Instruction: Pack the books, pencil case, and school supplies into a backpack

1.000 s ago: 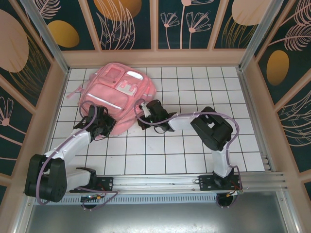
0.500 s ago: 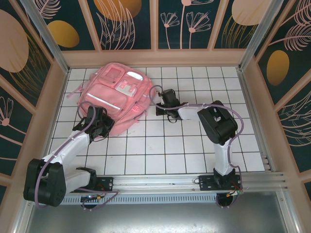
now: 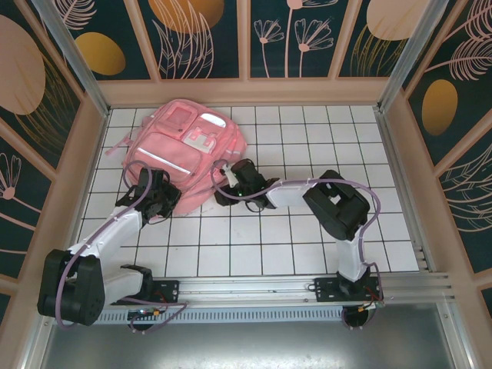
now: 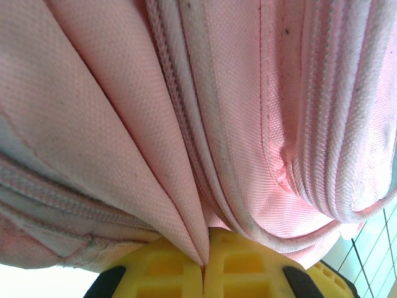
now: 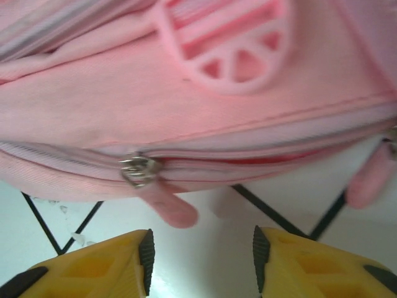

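The pink backpack (image 3: 184, 142) lies at the back left of the white tiled table. My left gripper (image 3: 163, 191) is at its near left edge, and its yellow fingers (image 4: 248, 267) are shut on a fold of the backpack's fabric (image 4: 186, 93). My right gripper (image 3: 224, 187) is at the near right edge, open, with bare table between its fingers (image 5: 291, 261). Just beyond them is a metal zipper slider (image 5: 139, 169) with a pink pull tab (image 5: 172, 210) on the backpack (image 5: 186, 105). The zip gapes slightly to its right, showing red. The books, pencil case and school supplies are out of view.
The tiled table (image 3: 307, 238) has open room on its right and front. Decorated wall panels close in the back and both sides. A metal rail (image 3: 254, 288) with the arm bases runs along the near edge. A second pink tab (image 5: 369, 180) hangs at the right.
My right gripper swung up and right half a second ago, then came back to the backpack's near right edge, and its jaws have opened. The left gripper has kept its hold and place.
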Robot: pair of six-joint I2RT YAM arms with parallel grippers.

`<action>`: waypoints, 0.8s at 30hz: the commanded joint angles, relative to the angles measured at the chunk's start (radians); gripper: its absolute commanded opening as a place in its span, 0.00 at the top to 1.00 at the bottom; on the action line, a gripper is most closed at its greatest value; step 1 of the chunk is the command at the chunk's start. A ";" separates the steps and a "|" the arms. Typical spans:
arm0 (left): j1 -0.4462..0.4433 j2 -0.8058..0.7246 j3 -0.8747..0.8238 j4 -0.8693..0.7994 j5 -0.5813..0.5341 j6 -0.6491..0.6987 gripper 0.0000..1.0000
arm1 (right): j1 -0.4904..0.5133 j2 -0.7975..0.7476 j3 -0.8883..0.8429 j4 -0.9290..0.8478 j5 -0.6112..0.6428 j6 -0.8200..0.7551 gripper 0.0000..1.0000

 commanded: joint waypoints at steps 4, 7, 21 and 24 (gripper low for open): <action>0.011 0.011 -0.008 -0.026 -0.023 0.023 1.00 | 0.025 0.074 0.117 -0.060 0.115 -0.063 0.49; 0.010 0.013 -0.009 -0.024 -0.020 0.022 1.00 | 0.028 0.102 0.147 -0.078 0.116 -0.080 0.49; 0.010 0.022 -0.006 -0.019 -0.019 0.024 1.00 | 0.056 0.126 0.136 -0.080 0.163 -0.075 0.84; 0.010 0.024 -0.007 -0.018 -0.020 0.024 1.00 | 0.051 0.116 0.122 -0.075 0.185 -0.069 0.92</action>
